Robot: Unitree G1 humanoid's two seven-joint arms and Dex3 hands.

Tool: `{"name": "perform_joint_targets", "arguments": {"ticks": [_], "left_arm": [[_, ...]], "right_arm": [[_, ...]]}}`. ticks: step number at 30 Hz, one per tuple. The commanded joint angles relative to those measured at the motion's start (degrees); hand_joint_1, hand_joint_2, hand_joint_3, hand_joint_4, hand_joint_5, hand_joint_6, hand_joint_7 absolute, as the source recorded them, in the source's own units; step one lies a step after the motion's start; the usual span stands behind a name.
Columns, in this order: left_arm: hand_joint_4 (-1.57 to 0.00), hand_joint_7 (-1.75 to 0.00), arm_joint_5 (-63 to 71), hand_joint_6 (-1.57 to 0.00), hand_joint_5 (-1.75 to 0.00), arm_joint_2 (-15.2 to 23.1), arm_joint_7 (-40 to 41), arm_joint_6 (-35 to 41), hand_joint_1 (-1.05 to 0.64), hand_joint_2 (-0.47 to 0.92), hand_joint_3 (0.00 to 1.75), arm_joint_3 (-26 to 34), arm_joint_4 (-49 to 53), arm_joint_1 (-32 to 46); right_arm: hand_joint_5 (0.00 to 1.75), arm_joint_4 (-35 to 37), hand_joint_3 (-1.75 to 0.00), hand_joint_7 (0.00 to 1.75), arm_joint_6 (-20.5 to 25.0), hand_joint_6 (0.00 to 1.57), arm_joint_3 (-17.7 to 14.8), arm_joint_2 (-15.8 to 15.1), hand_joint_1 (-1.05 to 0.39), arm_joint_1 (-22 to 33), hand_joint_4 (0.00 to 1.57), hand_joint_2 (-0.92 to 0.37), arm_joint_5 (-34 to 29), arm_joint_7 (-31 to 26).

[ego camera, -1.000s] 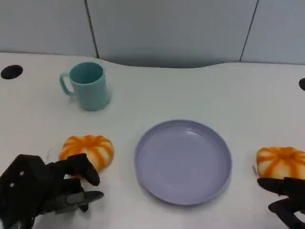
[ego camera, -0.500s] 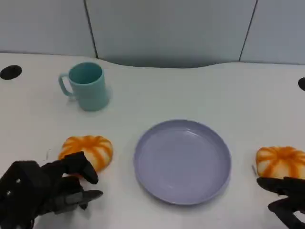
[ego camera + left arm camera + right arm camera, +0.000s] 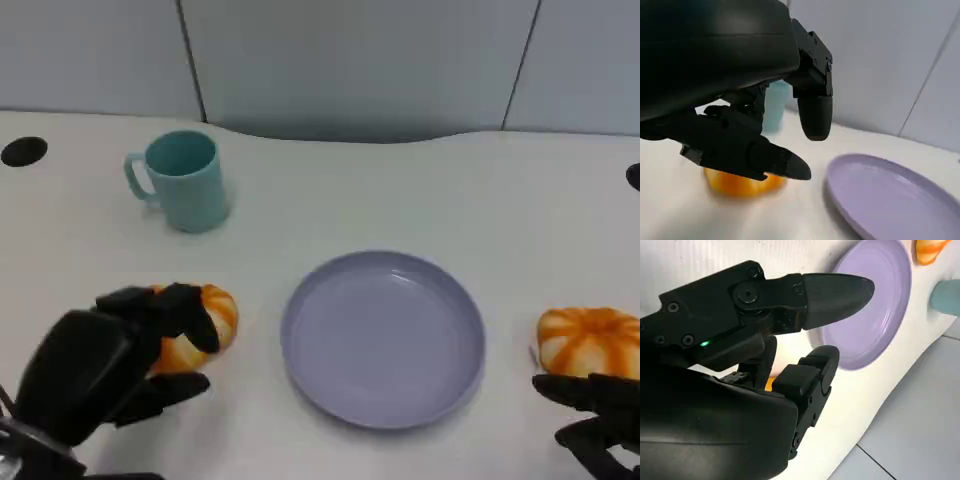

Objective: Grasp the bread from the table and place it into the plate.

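Two orange-and-white striped bread buns lie on the white table. The left bun (image 3: 203, 318) is partly covered by my left hand (image 3: 110, 362), which hovers over it with fingers only slightly apart. In the left wrist view the bun (image 3: 742, 184) sits just beneath the fingertips (image 3: 812, 112), with no grip on it. The right bun (image 3: 590, 340) lies just beyond my right hand (image 3: 598, 422), whose fingers are apart and hold nothing. The lilac plate (image 3: 383, 338) stands between the buns, also seen as the plate (image 3: 890, 200) and the plate (image 3: 880, 305).
A teal mug (image 3: 184, 182) stands at the back left, well behind the left bun. Black cable holes (image 3: 24, 151) mark the table's far left and right edges. A grey wall panel runs behind the table.
My left hand has risen and moved forward over the left bun, now hiding its near-left part. The right hand has hardly moved.
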Motion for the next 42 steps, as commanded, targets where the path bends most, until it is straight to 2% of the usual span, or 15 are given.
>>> {"name": "perform_joint_targets", "arguments": {"ticks": [1, 2, 4, 5, 8, 11, 12, 17, 21, 23, 28, 33, 35, 37, 42], "left_arm": [[-0.24, -0.34, 8.5, -0.5, -0.96, 6.6, -7.8, 8.9, -0.55, 0.91, 0.0, -0.8, -10.6, 0.1], [-0.24, -0.24, 8.9, -0.52, -0.9, 7.3, -9.8, 10.4, -0.56, 0.91, 0.0, -1.4, -11.7, -0.4], [-0.15, -0.06, 9.8, -0.44, -0.62, 8.6, -12.9, 12.9, -0.66, 0.88, 0.0, -2.6, -13.2, -1.4], [-0.11, -0.03, 10.4, -0.4, -0.57, 9.1, -14.0, 13.9, -0.7, 0.88, 0.0, -3.2, -13.8, -1.8], [-0.02, 0.0, 12.1, -0.3, -0.51, 10.2, -16.4, 16.5, -0.77, 0.89, 0.01, -4.8, -15.1, -2.7], [0.0, 0.0, 12.1, -0.28, -0.51, 10.7, -16.6, 17.6, -0.78, 0.89, 0.0, -5.5, -15.6, -2.8], [0.0, 0.0, 11.3, -0.28, -0.51, 11.1, -19.5, 18.5, -0.78, 0.89, 0.0, -6.2, -16.1, -3.9], [0.0, -0.01, 8.4, -0.15, -0.27, 11.7, -30.6, 22.4, -0.86, 0.9, 0.01, -8.6, -17.5, -7.7], [0.0, 0.0, 8.2, -0.13, -0.21, 10.9, -32.8, 24.8, -0.87, 0.91, 0.01, -10.3, -15.1, -10.2], [0.0, -0.01, 7.6, -0.12, -0.11, 10.4, -32.7, 25.5, -0.86, 0.91, 0.0, -11.1, -13.2, -11.3], [0.0, 0.0, 7.2, -0.11, -0.07, 8.7, -32.5, 28.2, -0.84, 0.88, 0.0, -14.6, -4.1, -16.3], [0.0, 0.0, 6.6, -0.11, -0.07, 9.2, -31.8, 28.9, -0.84, 0.88, 0.0, -15.8, -3.2, -17.1], [0.0, 0.0, 8.3, -0.07, -0.04, 6.2, -32.8, 32.7, -0.85, 0.89, 0.0, -18.3, 4.2, -21.6], [0.0, 0.0, 8.8, -0.05, -0.02, 5.0, -32.9, 34.7, -0.86, 0.89, 0.0, -19.8, 7.9, -24.0], [0.0, 0.0, 7.8, -0.05, 0.0, 5.6, -32.1, 35.7, -0.86, 0.89, 0.0, -21.4, 8.8, -24.9]], "right_arm": [[0.86, -0.8, -0.39, 0.0, 0.5, 0.75, 0.8, 0.1, -0.38, -0.5, 0.49, -0.92, -1.0, -1.0], [0.85, -0.8, -0.39, 0.0, 0.6, 0.75, 0.9, 0.3, -0.38, -0.5, 0.49, -0.92, -0.9, -1.0], [0.84, -0.9, -0.39, 0.0, 0.7, 0.75, 1.2, 0.4, -0.37, -0.5, 0.48, -0.92, -1.0, -1.2], [0.83, -0.9, -0.39, 0.0, 0.8, 0.75, 1.2, 0.4, -0.37, -0.6, 0.48, -0.92, -1.1, -1.3], [0.83, -0.8, -0.39, 0.0, 0.7, 0.75, 1.4, 0.6, -0.37, -0.6, 0.49, -0.92, -1.3, -1.6], [0.82, -0.8, -0.39, 0.0, 0.7, 0.75, 1.4, 0.7, -0.37, -0.6, 0.49, -0.92, -1.5, -1.6], [0.82, -1.0, -0.39, 0.0, 0.9, 0.75, 1.4, 0.8, -0.37, -0.6, 0.49, -0.92, -1.5, -1.6], [0.82, -1.6, -0.39, 0.01, 1.4, 0.76, 1.4, 0.7, -0.37, -0.6, 0.5, -0.92, -1.6, -1.3], [0.82, -1.7, -0.39, 0.0, 1.1, 0.75, 1.3, 0.5, -0.36, -0.5, 0.5, -0.92, -1.5, -1.2], [0.82, -1.8, -0.39, 0.01, 0.9, 0.76, 1.1, 0.5, -0.36, -0.4, 0.5, -0.92, -1.4, -1.2], [0.83, -2.4, -0.38, 0.01, 1.5, 0.76, 0.8, 0.6, -0.36, 0.0, 0.51, -0.92, -1.4, -1.3], [0.82, -2.5, -0.38, 0.01, 1.6, 0.76, 0.8, 0.6, -0.36, 0.1, 0.51, -0.92, -1.4, -1.3], [0.82, -3.3, -0.38, 0.0, 2.3, 0.76, 0.6, 0.6, -0.37, 0.5, 0.5, -0.92, -0.8, -0.9], [0.81, -3.7, -0.39, 0.0, 2.7, 0.76, 0.5, 0.7, -0.37, 0.6, 0.49, -0.92, -0.6, -0.7], [0.82, -3.9, -0.39, 0.0, 3.0, 0.75, 0.5, 0.6, -0.37, 0.7, 0.48, -0.92, -0.6, -0.7]]}}
